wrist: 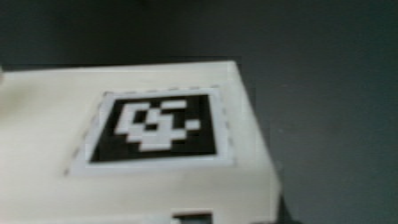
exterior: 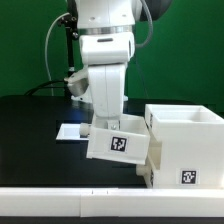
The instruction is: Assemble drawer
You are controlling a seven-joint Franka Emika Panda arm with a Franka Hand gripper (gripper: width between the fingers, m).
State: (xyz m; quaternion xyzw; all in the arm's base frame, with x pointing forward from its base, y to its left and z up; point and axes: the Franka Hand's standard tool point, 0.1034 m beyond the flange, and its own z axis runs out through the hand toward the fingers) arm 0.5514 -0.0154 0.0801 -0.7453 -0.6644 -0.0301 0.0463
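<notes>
A tagged white tray (exterior: 120,147) is seen tilted at lower centre of the exterior view, directly below the tool (exterior: 105,122) and touching the casing (exterior: 186,146) at lower right. The tool is nearly closed, grasping the tray. The tabletop (exterior: 35,130) is black. In the wrist view, the tray's tag (wrist: 160,125) fills the centre.

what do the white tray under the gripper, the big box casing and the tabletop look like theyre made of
Tray: likely matte white plastic, smooth flat faces, printed tag on it.
Box casing: same look, thin even walls, probably plastic.
Table: dark, dull surface; material unclear.
</notes>
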